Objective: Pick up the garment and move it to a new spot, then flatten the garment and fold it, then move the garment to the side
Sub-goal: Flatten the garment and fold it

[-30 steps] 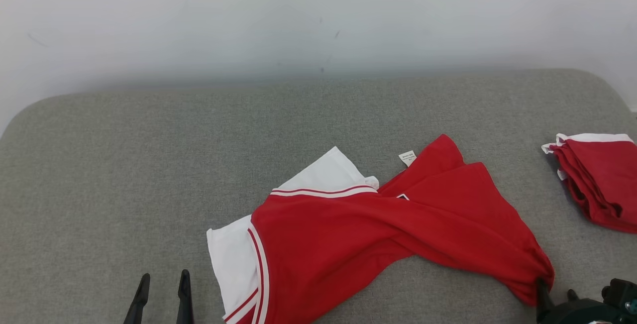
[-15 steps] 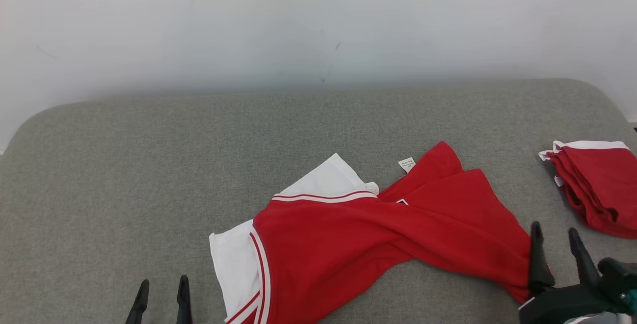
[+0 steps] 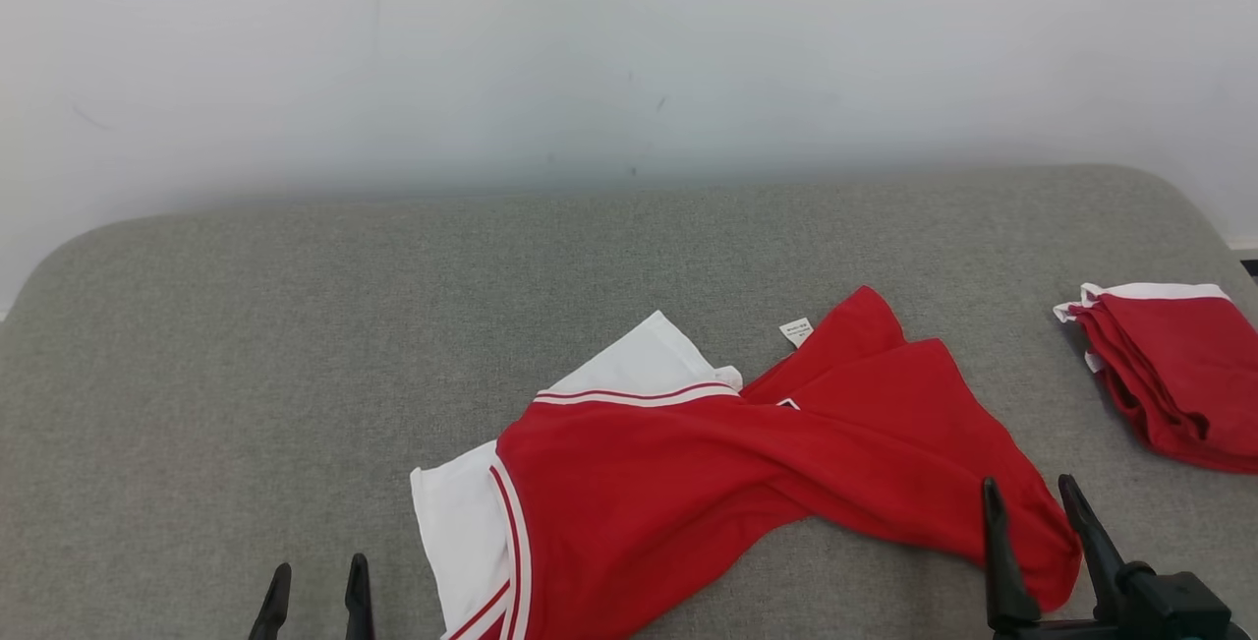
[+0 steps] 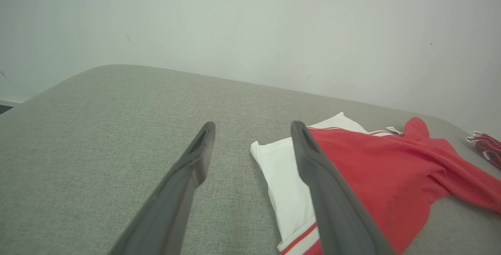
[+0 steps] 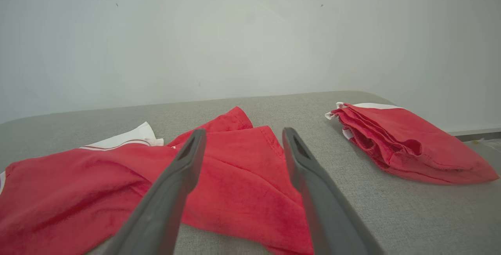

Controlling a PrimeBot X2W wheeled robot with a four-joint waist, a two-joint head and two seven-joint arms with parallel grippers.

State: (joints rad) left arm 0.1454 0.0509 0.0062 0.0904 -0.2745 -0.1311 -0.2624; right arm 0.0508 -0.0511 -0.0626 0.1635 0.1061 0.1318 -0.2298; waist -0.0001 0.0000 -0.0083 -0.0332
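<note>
**Both grippers open and empty; garment loose on the cushion**

- right gripper (image 3: 1026, 483): jaws spread, holding nothing. Its fingers straddle the lower-right corner of the garment (image 3: 737, 463). Can't tell if they touch the cloth.
- left gripper (image 3: 320, 566): jaws spread, holding nothing. It sits left of the garment, apart from its white edge.
- garment: red with white panels and striped trim, rumpled and twisted, lying on the grey cushion (image 3: 295, 325). A small label (image 3: 796, 331) sticks out at its top edge.
- room: wide bare cushion left of and behind the garment, up to the wall (image 3: 590, 50). Right of the garment is a narrower strip, then a folded red pile (image 3: 1174, 365) by the cushion's right edge, well apart from the garment.
- cut off: the garment's bottom hem runs out of the head view and the pile is clipped at the right border. Label text unreadable.
</note>
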